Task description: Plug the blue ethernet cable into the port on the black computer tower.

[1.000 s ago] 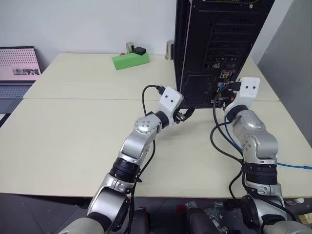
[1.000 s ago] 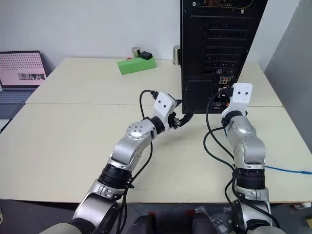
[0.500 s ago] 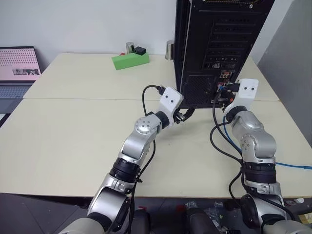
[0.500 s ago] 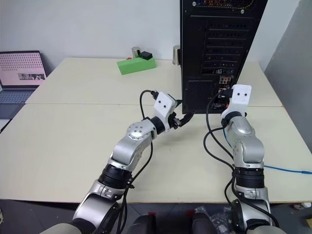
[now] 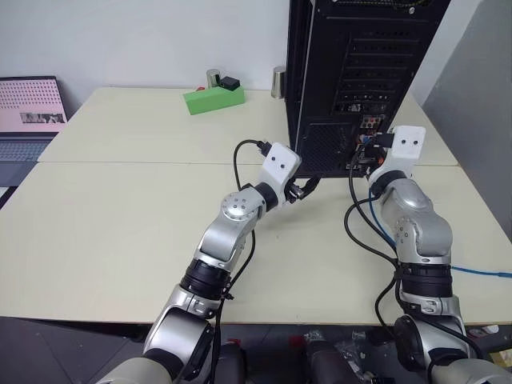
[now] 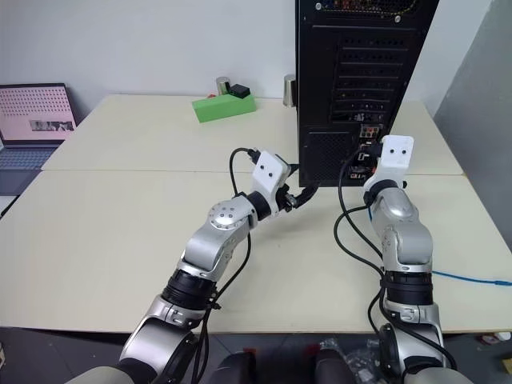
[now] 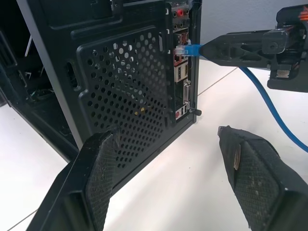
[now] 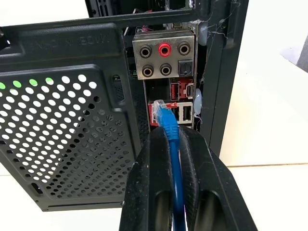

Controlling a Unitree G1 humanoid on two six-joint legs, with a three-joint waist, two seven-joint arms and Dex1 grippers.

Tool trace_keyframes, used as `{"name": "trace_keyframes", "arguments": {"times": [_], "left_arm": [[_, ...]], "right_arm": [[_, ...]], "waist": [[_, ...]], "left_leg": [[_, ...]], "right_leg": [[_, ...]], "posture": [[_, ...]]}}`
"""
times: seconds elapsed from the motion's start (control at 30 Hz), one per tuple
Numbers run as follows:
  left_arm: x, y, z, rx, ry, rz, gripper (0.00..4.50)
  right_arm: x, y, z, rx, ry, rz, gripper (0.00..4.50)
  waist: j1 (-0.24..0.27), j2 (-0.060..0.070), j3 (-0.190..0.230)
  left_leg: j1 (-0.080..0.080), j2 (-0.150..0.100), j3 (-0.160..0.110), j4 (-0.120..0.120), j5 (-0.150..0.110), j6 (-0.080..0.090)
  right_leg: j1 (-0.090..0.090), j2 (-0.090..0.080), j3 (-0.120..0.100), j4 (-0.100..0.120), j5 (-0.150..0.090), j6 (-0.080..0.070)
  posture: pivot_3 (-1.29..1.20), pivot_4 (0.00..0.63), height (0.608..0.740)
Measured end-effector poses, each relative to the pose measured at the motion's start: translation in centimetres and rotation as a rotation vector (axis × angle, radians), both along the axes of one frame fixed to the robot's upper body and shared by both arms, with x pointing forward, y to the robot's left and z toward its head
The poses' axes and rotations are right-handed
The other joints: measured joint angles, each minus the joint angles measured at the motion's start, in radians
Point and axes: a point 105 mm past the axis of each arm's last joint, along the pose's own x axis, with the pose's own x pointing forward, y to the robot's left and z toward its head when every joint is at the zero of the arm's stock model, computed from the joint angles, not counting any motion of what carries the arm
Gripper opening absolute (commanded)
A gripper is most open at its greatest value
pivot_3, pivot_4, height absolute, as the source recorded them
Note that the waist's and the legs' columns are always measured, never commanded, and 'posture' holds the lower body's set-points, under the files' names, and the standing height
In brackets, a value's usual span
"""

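Note:
The black computer tower (image 5: pixel 360 72) stands upright at the back of the table, its rear panel toward me. My right gripper (image 8: pixel 172 139) is shut on the blue ethernet cable (image 8: pixel 171 127) just behind its clear plug. The plug's tip rests at a red-framed port (image 8: pixel 156 115) under the audio jacks; how deep it sits I cannot tell. The left wrist view shows the same plug (image 7: pixel 185 49) against the connector strip. The cable trails back over the table (image 5: pixel 480 272). My left gripper (image 7: pixel 167 132) hovers open and holds nothing, low in front of the tower's mesh vent (image 7: pixel 125 96).
A green box (image 5: pixel 214 98) and two small metal cups (image 5: pixel 278 82) sit at the table's back. A laptop (image 5: pixel 30 112) is at the far left. A grey panel (image 5: pixel 476 104) stands at the right. Black arm cables (image 5: pixel 360 232) loop beside my right arm.

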Motion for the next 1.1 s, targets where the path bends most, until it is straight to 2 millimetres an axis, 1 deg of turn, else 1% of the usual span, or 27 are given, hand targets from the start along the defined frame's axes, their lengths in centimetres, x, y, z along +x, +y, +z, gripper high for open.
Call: {"name": "trace_keyframes", "arguments": {"times": [0.43,0.77,1.1], "left_arm": [[-0.04,0.00,-0.13,-0.001,0.003,0.000,3.46],[-0.05,-0.01,-0.15,-0.001,0.004,-0.001,3.46],[-0.04,0.03,-0.20,0.002,0.004,0.001,3.46]], "right_arm": [[0.04,0.02,-0.10,-0.017,0.001,-0.003,0.00],[-0.04,0.15,-0.80,-0.043,0.019,-0.008,0.00],[-0.04,0.13,-0.76,-0.042,0.016,-0.010,0.00]], "waist": [[0.000,0.000,0.000],[0.000,0.000,0.000],[0.000,0.000,0.000]], "left_leg": [[0.000,0.000,0.000,0.000,0.000,0.000],[0.000,0.000,0.000,0.000,0.000,0.000],[0.000,0.000,0.000,0.000,0.000,0.000]], "right_leg": [[0.000,0.000,0.000,0.000,0.000,0.000],[0.000,0.000,0.000,0.000,0.000,0.000],[0.000,0.000,0.000,0.000,0.000,0.000]], "posture": [[0.00,0.150,0.740],[0.00,0.150,0.740],[0.00,0.150,0.740]]}}
